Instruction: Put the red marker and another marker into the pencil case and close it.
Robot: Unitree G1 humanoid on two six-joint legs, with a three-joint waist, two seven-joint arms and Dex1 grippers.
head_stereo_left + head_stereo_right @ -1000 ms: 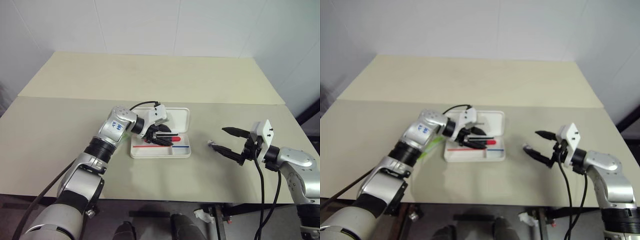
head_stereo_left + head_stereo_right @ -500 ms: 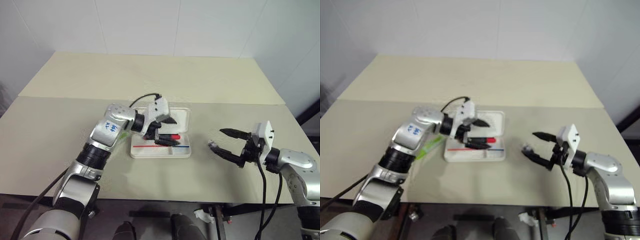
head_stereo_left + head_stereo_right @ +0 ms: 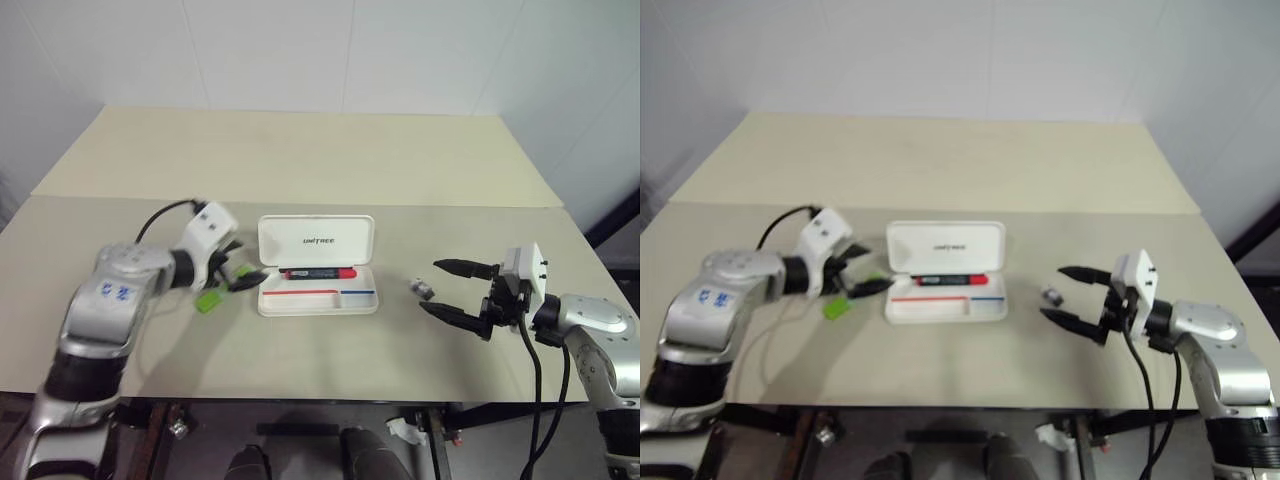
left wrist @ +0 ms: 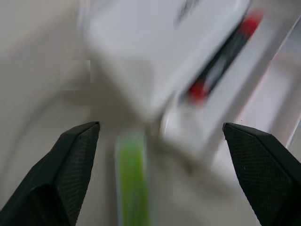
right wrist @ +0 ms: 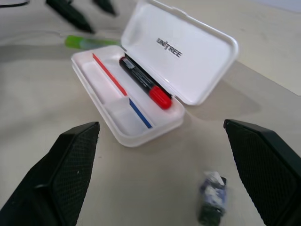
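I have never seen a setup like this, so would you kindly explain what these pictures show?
It is a two-armed robot at a table. Two pictures come from cameras on its head, two from cameras on its wrists. The left claw and right claw are both open and hold nothing. An open white pencil case lies between them with the red marker inside. A green highlighter lies on the table beside the case, near the left claw. A small grey object sits near the right claw.

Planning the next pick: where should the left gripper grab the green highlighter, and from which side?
Grip the green highlighter across its flat mid-body, coming from above with the open left gripper. It lies flat on the table, left of the pencil case, with bare table around it for the fingers.
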